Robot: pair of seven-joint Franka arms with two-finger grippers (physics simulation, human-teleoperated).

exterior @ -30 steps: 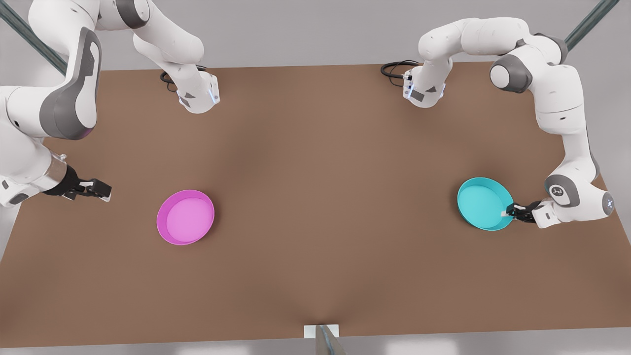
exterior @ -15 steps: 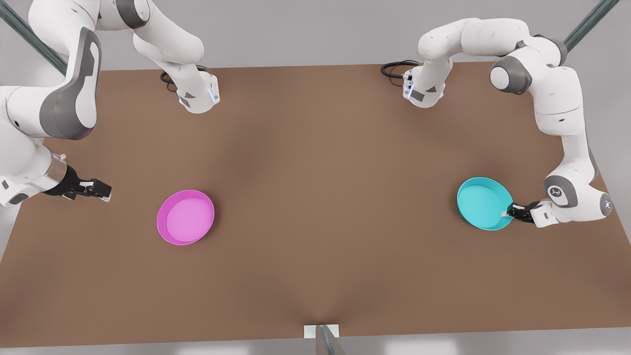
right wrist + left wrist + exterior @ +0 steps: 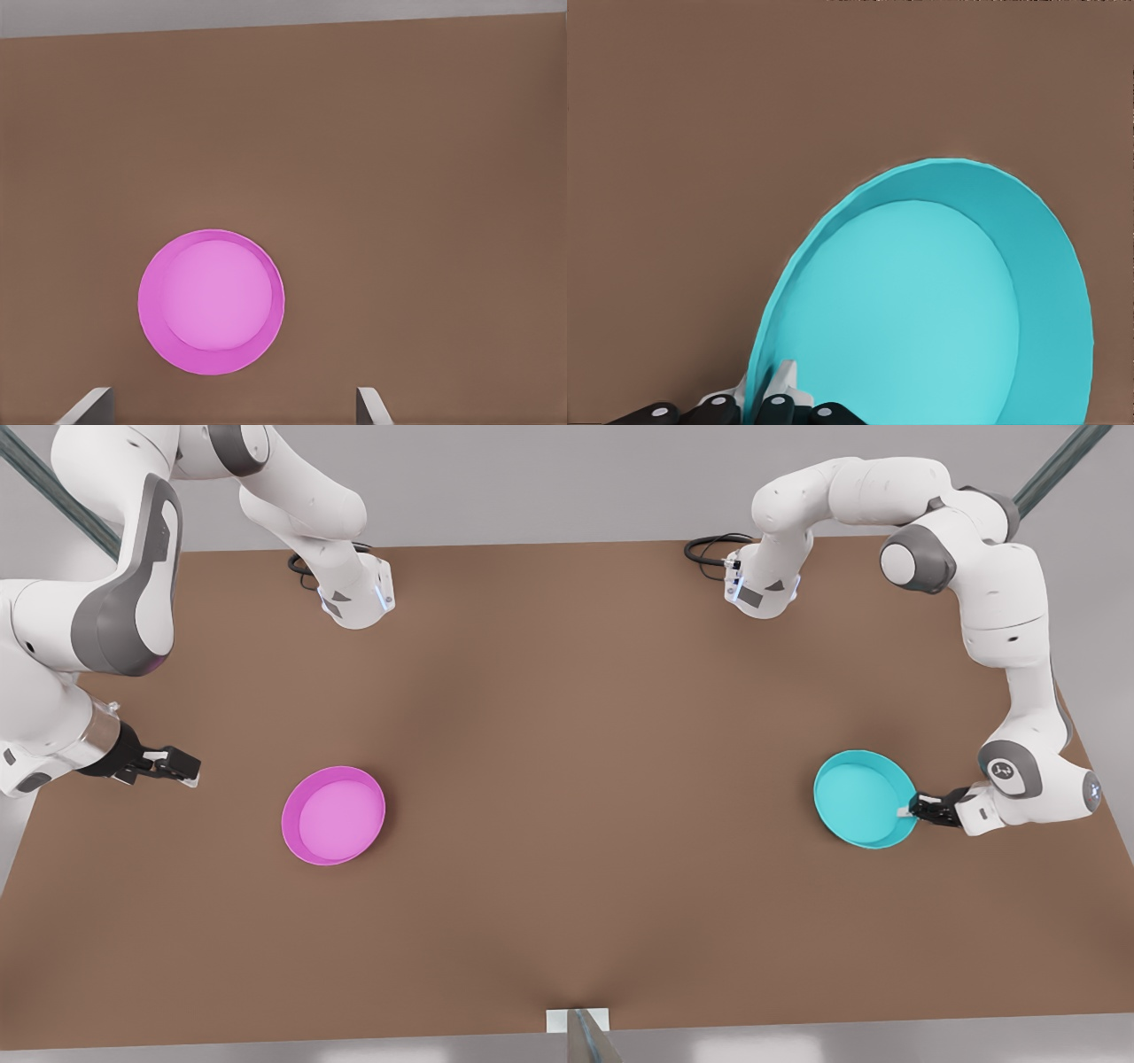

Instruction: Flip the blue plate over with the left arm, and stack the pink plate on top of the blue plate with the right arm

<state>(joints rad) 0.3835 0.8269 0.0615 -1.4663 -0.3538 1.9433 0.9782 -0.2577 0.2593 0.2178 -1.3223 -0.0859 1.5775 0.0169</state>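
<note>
Over at the front view's right, the left gripper [image 3: 912, 810] is clamped on the rim of the blue plate [image 3: 864, 797], pinching the edge nearest the arm. In the left wrist view the fingers [image 3: 782, 382] close on either side of that rim, one against the inside wall and one against the outside, and the blue plate [image 3: 921, 301] looks tipped, its near edge raised while the far edge stays close to the brown bench [image 3: 744, 133]. The dish's hollow side faces up. The left arm [image 3: 1019, 682] reaches in from the frame's right edge with its wrist low, just beside the plate.

Meanwhile the pink plate [image 3: 334, 815] lies flat and hollow side up on the bench [image 3: 576, 779], in the lower left part of the frame, well apart from the blue one. The right gripper [image 3: 182, 766] hangs at the frame's left edge, up and to the left of the pink plate, not touching it. Its fingers stand spread; in the right wrist view the two fingertips [image 3: 89, 405] show wide apart, with the pink plate [image 3: 212, 303] lying beyond them on the bench. The right arm [image 3: 89, 611] waits there.

Black cables [image 3: 709, 549] coil by the arm bases at the far edge of the bench.
</note>
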